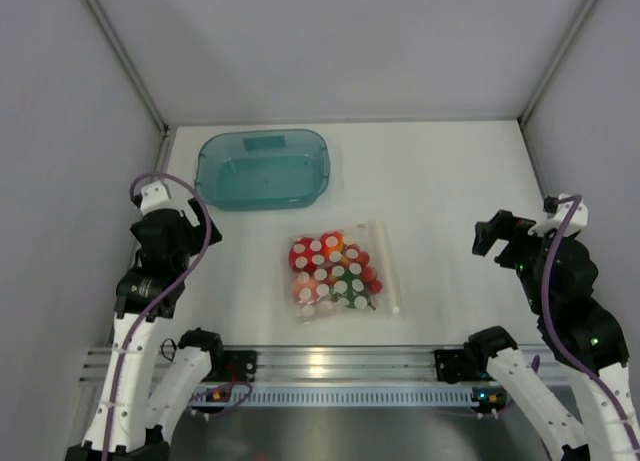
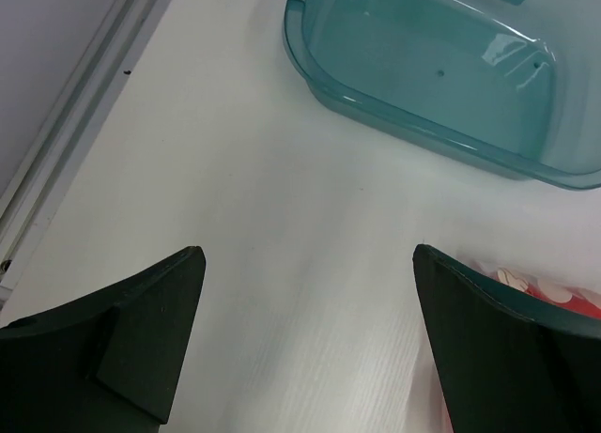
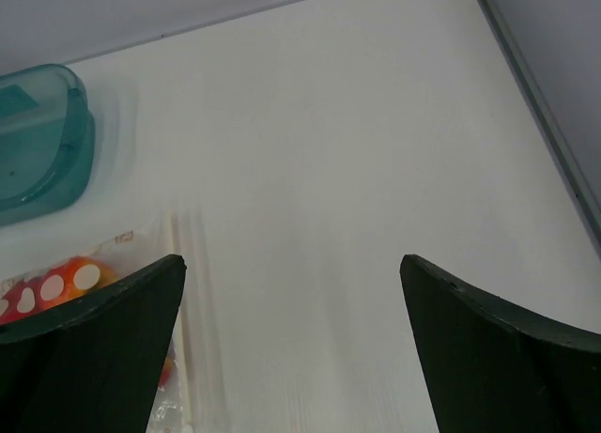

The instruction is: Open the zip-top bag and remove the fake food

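A white table [image 1: 450, 181] fills the space between grey walls, with a metal rail [image 1: 340, 361] running along its near edge where the two arms are bolted. The left arm [image 1: 150, 301] rises at the left side and the right arm [image 1: 570, 311] at the right, both bent so that their heads hang above the table surface, well apart from each other. A see-through teal tray [image 1: 263, 168] sits toward the back left of the table with nothing visible inside it. In front of it and a little to the right, near the middle of the table, lies the zip-top bag [image 1: 343, 271], flat, clear and printed with white dots, with a pale strip running down its right-hand edge. The fake food [image 1: 330, 271] is still inside the bag: a huddle of red pieces with some orange and green showing through the plastic, not clear enough to name one by one. The left gripper [image 2: 308, 264] hovers over bare table left of the bag and just in front of the tray, jaws spread wide with nothing between them; a corner of the bag peeks out behind its right finger [image 2: 498, 348]. The right gripper [image 3: 291, 264] hangs above bare table to the right of the bag, its jaws likewise wide apart and holding nothing, with the bag's edge showing beside its left finger [image 3: 94, 339].
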Robot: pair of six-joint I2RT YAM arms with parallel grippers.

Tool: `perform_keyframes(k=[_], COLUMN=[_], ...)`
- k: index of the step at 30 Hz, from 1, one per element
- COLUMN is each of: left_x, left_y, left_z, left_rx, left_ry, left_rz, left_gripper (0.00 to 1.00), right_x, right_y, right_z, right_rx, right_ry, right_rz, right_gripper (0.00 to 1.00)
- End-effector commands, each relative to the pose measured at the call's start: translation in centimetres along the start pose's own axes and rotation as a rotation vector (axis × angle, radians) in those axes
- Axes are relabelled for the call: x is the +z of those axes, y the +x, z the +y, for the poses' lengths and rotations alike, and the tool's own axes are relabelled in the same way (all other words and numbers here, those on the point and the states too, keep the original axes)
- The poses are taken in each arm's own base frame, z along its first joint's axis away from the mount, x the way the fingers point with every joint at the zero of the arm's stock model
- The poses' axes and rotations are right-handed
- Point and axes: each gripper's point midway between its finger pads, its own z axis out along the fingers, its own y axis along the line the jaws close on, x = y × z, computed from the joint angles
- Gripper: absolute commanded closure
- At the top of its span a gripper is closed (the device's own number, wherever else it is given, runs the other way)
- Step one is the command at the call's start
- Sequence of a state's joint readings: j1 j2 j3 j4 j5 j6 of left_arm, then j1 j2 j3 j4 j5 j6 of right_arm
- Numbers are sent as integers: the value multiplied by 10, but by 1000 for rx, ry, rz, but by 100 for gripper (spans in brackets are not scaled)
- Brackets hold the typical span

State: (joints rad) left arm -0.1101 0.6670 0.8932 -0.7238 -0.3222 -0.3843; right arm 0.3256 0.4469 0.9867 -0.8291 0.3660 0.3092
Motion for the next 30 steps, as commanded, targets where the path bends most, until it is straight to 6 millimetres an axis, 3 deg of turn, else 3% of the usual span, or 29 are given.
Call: perform_keyframes(k=[1,7,13,15,22,23,25,26,27,30], left_x=[-3,-2,-1,5,23,27,36,48,36,37], left_y=[-13,-14,-5,-4,-13,-23,-14,-22,-9,11], left_z=[2,-1,-49,-56,-100,-103,-129,-137,-168,-215], left_rx=[-45,-70,-125,-146,-196,-189,-100,-55,16,120], left_ry=[-10,-11,201,208,333,308,294,222,280,300], left_rz=[-69,-59,70,100,166,137,160,121,139,161], left_gripper=[1,1,1,1,1,1,1,1,1,1], right_x=[-3,0,6,5,9,11,12,12,12,9], right_y=[-10,-3,7,7,18,21,22,21,20,13], right_z=[0,5,19,20,32,33,33,33,32,25], right_rx=[28,13,15,23,84,83,84,84,85,101], right_ry=[-4,-28,-84,-88,-150,-148,-149,-146,-140,-99], right_rz=[-56,-19,43,41,50,59,62,65,61,39], right_gripper=[1,1,1,1,1,1,1,1,1,1])
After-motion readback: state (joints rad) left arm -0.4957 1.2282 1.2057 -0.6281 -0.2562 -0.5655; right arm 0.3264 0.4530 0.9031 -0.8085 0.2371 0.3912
